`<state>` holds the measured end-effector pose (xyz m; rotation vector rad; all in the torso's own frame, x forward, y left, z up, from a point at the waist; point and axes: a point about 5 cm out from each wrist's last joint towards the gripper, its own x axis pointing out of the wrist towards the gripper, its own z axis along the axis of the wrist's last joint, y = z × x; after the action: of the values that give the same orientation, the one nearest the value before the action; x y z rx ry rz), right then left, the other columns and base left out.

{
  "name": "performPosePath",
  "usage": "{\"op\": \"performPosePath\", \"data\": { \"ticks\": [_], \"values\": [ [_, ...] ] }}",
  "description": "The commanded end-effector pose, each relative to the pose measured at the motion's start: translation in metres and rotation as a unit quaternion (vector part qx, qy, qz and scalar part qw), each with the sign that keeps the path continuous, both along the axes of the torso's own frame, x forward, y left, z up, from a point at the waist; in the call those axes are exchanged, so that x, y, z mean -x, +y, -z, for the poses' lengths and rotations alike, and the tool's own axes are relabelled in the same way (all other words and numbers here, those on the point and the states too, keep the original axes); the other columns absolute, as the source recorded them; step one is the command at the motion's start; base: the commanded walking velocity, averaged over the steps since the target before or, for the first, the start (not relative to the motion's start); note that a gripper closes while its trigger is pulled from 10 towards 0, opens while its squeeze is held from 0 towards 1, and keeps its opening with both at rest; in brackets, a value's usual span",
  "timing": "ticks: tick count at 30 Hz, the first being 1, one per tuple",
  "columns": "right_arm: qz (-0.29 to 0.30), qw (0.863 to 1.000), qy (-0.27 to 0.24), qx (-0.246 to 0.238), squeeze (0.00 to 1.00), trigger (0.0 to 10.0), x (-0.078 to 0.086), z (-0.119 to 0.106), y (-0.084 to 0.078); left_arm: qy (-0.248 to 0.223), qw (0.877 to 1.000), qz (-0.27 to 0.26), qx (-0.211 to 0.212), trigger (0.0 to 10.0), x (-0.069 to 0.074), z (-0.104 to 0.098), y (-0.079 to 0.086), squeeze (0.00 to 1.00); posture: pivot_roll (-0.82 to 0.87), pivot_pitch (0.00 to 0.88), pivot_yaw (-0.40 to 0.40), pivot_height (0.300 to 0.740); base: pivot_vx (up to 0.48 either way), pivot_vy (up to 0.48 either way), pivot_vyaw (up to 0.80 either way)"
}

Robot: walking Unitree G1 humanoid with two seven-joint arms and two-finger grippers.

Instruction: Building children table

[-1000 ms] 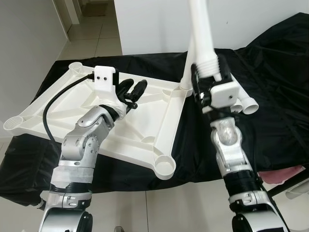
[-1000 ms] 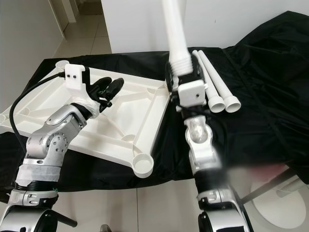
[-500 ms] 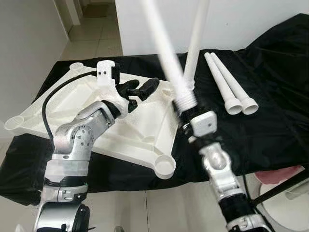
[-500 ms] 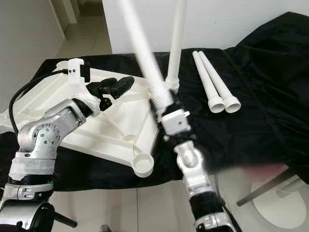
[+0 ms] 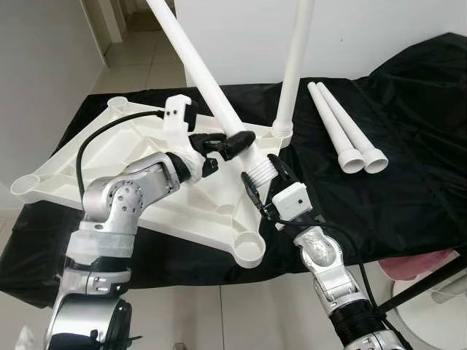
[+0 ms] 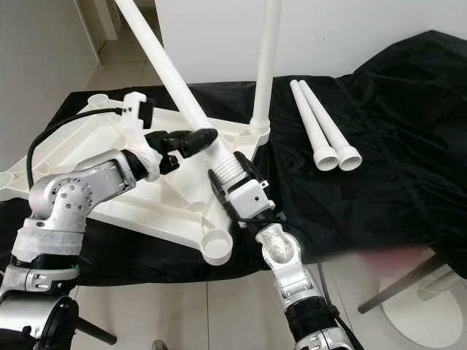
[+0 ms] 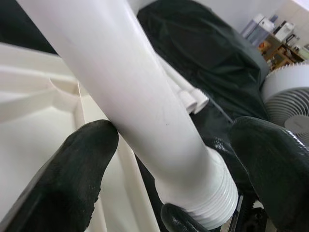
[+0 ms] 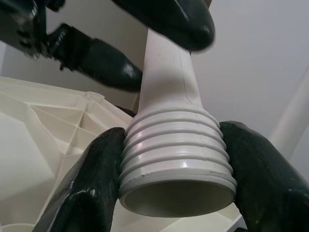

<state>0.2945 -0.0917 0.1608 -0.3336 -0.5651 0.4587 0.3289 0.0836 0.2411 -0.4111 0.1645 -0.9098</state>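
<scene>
The right gripper [image 5: 261, 182] is clamped on the threaded end of a leg [image 5: 197, 64], a black finger on either side of the ridges. That grip at the base lets the arm steer the thread toward a socket, while the long shaft slants up and away over the tabletop [image 5: 146, 160]. The thread hangs just above the tabletop's near-right edge, short of the open corner socket [image 5: 248, 250] nearest the robot — probably where it is bound, though I cannot be sure.

A little further along the leg, the left gripper [image 5: 232, 142] brackets the shaft just above the thread. Its fingers [image 7: 72, 169] stand wide to each side, one touching the plastic, the other apart, so it steadies rather than grips.

The tabletop lies underside up on a black cloth [image 5: 408, 189], ribs showing, so the sockets face upward for the legs.

Beyond the grippers, at the tabletop's far-right corner, a fitted leg [image 5: 295, 58] stands upright. To the right of that, two spare legs [image 5: 343, 127] lie side by side on the cloth — waiting their turn.
</scene>
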Motion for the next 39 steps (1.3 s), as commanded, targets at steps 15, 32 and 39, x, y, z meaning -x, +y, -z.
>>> {"op": "performPosePath", "data": {
  "ticks": [15,32,39],
  "values": [
    [-0.011,0.999,-0.012,0.029,0.0,10.0,0.013,0.01,0.007,0.042,0.997,0.019,0.064,10.0,-0.022,-0.016,0.011,0.0,-0.06,0.0,0.092,0.74,0.0,0.0,0.0],
    [0.039,0.995,-0.041,0.078,0.0,10.0,0.027,0.023,-0.022,0.079,0.988,-0.074,0.112,10.0,-0.064,-0.043,0.034,0.0,-0.07,0.013,0.105,0.74,0.0,0.0,0.0],
    [0.026,0.993,-0.064,0.097,0.0,10.0,0.027,0.021,-0.015,0.11,0.985,-0.088,0.104,10.0,-0.071,-0.035,0.03,0.0,-0.08,0.018,0.11,0.74,0.0,0.0,0.0]
  ]
}}
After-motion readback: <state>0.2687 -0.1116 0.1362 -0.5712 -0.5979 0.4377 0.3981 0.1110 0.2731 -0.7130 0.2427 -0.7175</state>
